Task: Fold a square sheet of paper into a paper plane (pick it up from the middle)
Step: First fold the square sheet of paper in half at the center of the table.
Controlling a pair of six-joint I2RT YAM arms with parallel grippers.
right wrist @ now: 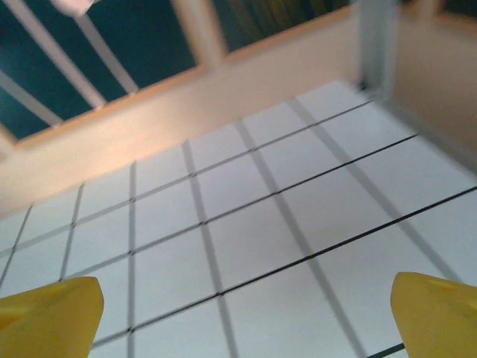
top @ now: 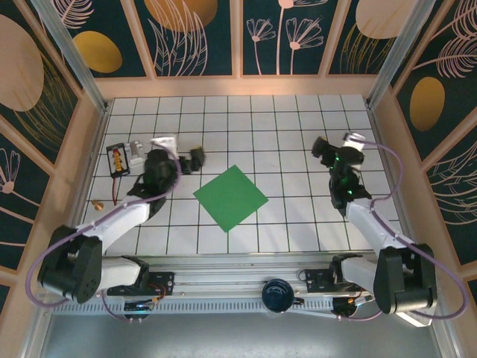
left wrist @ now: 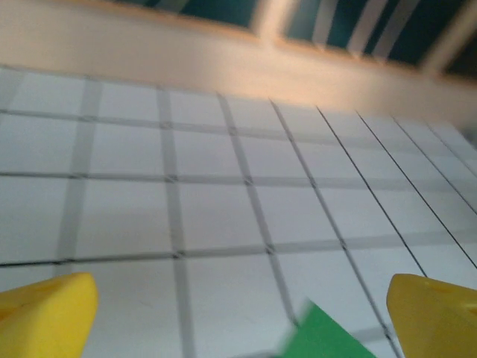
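Observation:
The square sheet of paper (top: 230,197) is plain green and lies flat on the white tiled table, turned like a diamond. My left gripper (top: 194,159) hovers just off its upper left corner, open and holding nothing. In the left wrist view a green corner of the sheet (left wrist: 325,340) shows low between the wide-set yellow fingertips (left wrist: 46,316). My right gripper (top: 323,149) stands open well to the right of the sheet, over bare tiles. Its yellow fingertips (right wrist: 49,315) sit far apart with only table between them.
A black and white device with wires (top: 123,158) lies at the left edge, with a small brass piece (top: 98,203) below it. Wooden walls (top: 238,85) fence the table on three sides. A dark round knob (top: 276,293) sits on the front rail.

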